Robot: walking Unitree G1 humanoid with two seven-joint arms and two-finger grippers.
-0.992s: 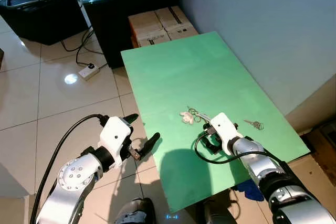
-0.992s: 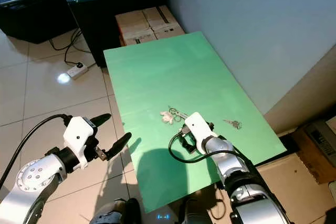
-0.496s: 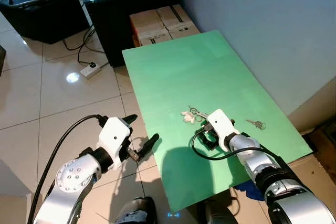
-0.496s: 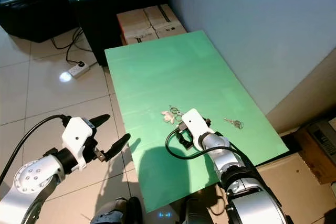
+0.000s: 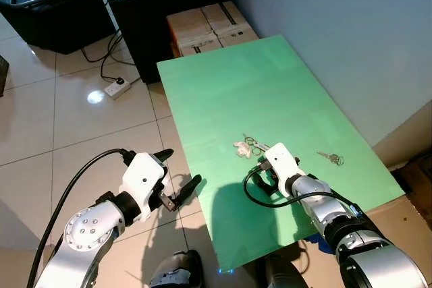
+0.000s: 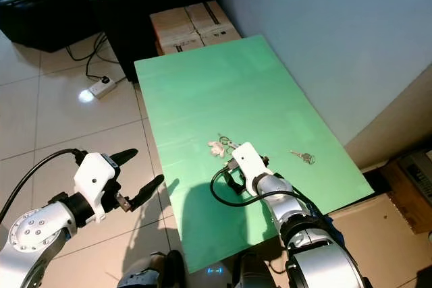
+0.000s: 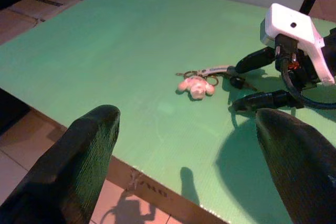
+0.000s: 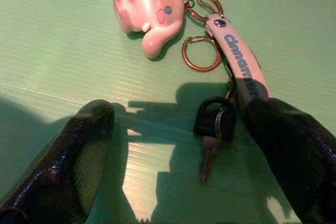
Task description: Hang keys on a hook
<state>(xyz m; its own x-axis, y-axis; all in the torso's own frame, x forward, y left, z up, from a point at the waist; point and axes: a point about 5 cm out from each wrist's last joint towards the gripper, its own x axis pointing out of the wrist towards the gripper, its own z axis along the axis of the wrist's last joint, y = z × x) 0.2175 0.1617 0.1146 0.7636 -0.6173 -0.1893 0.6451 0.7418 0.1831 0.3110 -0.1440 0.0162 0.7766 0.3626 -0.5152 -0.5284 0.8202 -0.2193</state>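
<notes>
Green table [image 5: 229, 92], right claw [image 8: 173, 145] spread over keys [image 8: 212, 129], charm [image 8: 149, 11] nearby

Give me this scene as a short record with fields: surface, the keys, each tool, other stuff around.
surface: green table
keychain: pink figure keychain with strap, rings and black-headed key, flat on table
second keys: loose keys nearer the wall
right tool: open, fingers either side of the key
left tool: open, over floor
background: cardboard boxes; power strip

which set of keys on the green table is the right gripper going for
The keychain with the pink plastic charm and strap: the open right gripper straddles its black key. The small bare keys lie apart toward the wall.
</notes>
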